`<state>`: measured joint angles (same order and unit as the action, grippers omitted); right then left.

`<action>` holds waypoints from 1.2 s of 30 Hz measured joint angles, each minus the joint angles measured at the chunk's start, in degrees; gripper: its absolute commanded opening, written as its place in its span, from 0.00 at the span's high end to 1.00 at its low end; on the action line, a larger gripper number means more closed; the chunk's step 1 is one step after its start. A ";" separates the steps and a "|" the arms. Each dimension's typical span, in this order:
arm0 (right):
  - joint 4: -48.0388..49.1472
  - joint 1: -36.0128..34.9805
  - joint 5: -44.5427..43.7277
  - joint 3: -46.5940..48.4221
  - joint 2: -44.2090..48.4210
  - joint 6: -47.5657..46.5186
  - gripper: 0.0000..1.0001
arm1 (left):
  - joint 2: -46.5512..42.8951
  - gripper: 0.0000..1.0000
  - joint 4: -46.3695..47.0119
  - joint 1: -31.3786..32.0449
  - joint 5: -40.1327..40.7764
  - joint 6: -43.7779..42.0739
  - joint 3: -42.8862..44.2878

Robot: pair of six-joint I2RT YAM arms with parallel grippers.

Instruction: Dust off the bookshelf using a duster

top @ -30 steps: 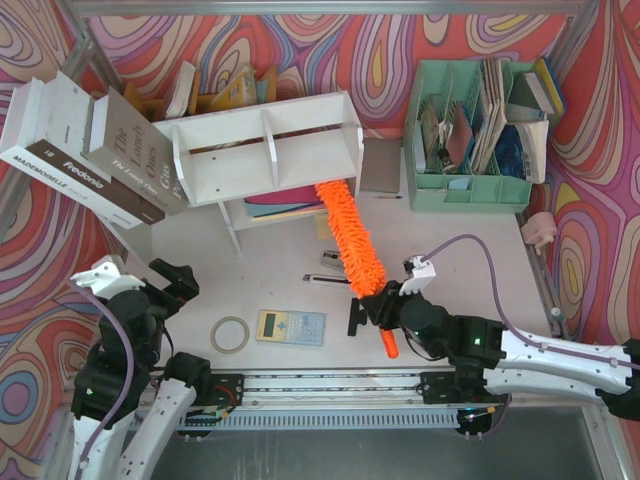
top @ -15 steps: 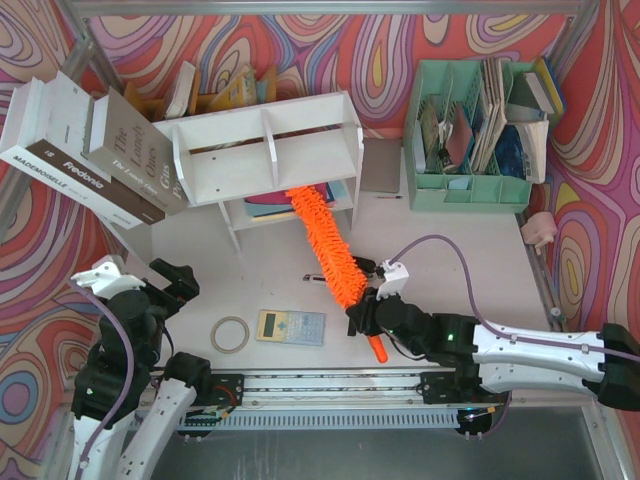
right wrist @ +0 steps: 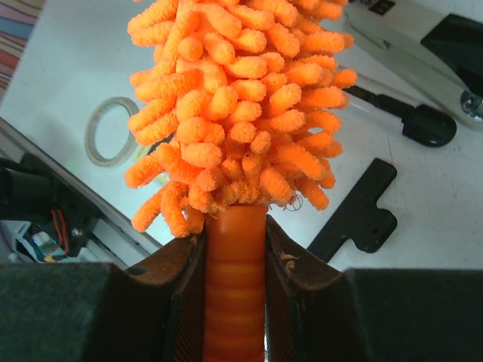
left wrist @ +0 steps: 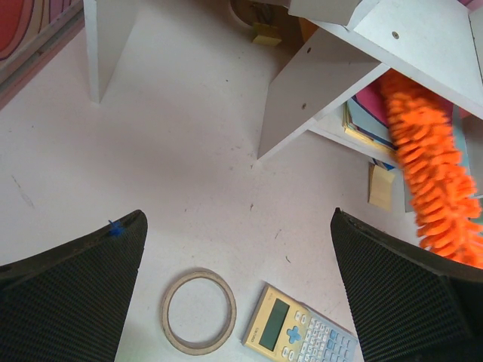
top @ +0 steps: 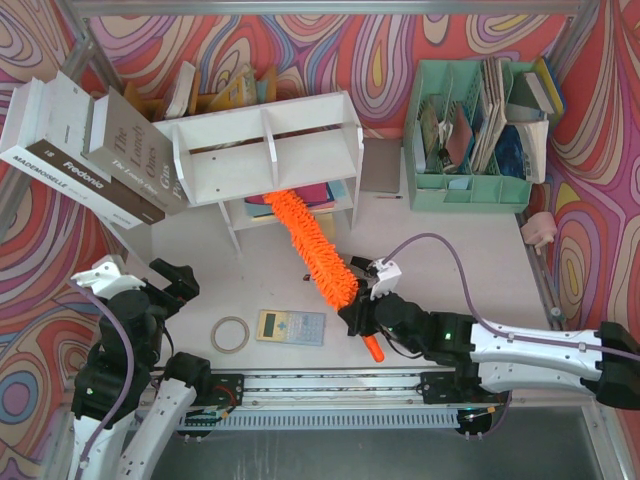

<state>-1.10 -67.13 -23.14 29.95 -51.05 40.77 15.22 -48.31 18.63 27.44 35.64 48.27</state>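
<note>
My duster (right wrist: 234, 98) is bright orange all over, fluffy head and ribbed handle alike. My right gripper (right wrist: 235, 245) is black with brown pads. The bookshelf (top: 262, 150) is plain white, with pink, teal and yellow folders (top: 322, 192) under it. The table (top: 450, 270) is a pale grey-white, and the backdrop (top: 400, 40) swirls in red, orange, purple and blue. The file organizer (top: 470, 190) is mint green, the tape ring (top: 230, 334) tan.

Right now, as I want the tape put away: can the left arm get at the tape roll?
Probably yes. The left gripper hangs open over the table, and the tape roll lies flat, uncovered; only the calculator sits close beside it.
</note>
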 measured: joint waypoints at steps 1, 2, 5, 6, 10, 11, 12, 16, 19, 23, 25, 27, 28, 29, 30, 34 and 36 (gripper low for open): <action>-0.09 0.00 0.22 -0.33 -0.63 0.13 1.00 | 0.00 0.02 -0.02 0.00 -0.02 0.00 0.00; -0.37 0.00 0.42 -0.37 -1.03 0.09 1.00 | 0.00 0.02 -0.02 0.00 -0.02 0.00 0.00; -0.50 -0.04 0.74 0.15 -0.92 -0.96 1.00 | 0.00 0.01 0.00 0.00 -0.02 -0.02 0.00; -0.52 -0.04 0.79 0.72 -0.66 -1.53 1.00 | 0.00 0.02 -0.02 0.00 -0.02 0.00 0.00; -0.37 -0.04 0.98 2.99 1.01 -3.32 1.00 | 0.00 0.02 -0.02 0.00 -0.02 0.00 0.00; 0.00 -0.02 1.07 3.06 1.11 -3.43 1.00 | 0.00 0.02 -0.02 0.00 -0.02 0.00 0.00; 0.02 0.00 1.20 3.02 0.98 -3.45 1.00 | 0.00 0.02 0.00 0.00 -0.02 0.00 0.00; 1.75 -0.04 2.62 1.64 -2.32 -3.19 1.00 | 0.00 0.02 0.00 0.00 -0.02 0.00 0.00; 2.14 -0.04 3.69 1.40 -5.49 -3.23 1.00 | 0.00 0.02 0.00 0.00 -0.02 0.00 0.00; 2.05 -0.04 4.13 2.29 -5.75 -4.63 1.00 | 0.00 0.02 -0.02 0.00 -0.02 0.00 0.00; 2.01 -0.04 4.22 3.85 -5.01 -5.55 1.00 | 0.00 0.01 0.00 0.00 -0.02 0.00 -0.02; 2.56 -0.07 4.52 5.14 -4.04 -6.23 1.00 | 0.00 0.02 -0.02 0.00 -0.02 0.00 0.00; 2.62 -0.07 4.55 5.51 -3.67 -6.32 1.00 | 0.00 0.01 -0.02 0.00 -0.02 0.00 -0.02; 2.75 0.00 4.59 5.57 -3.56 -6.29 1.00 | 0.00 0.02 -0.02 0.00 0.00 0.00 -0.02; 2.73 0.00 4.72 5.53 -3.87 -6.27 1.00 | 0.00 0.01 -0.02 0.00 -0.02 0.00 -0.02; 3.82 -0.04 5.92 4.46 -7.37 -5.77 1.00 | 0.00 0.02 -0.02 0.00 -0.02 0.00 -0.02; 3.65 -0.04 6.27 4.33 -9.81 -5.11 1.00 | 0.00 0.02 -0.02 0.00 0.00 0.00 -0.02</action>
<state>2.55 -67.18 -16.86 34.28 -60.86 35.66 15.22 -48.34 18.63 27.44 35.64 48.25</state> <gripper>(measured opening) 0.330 0.984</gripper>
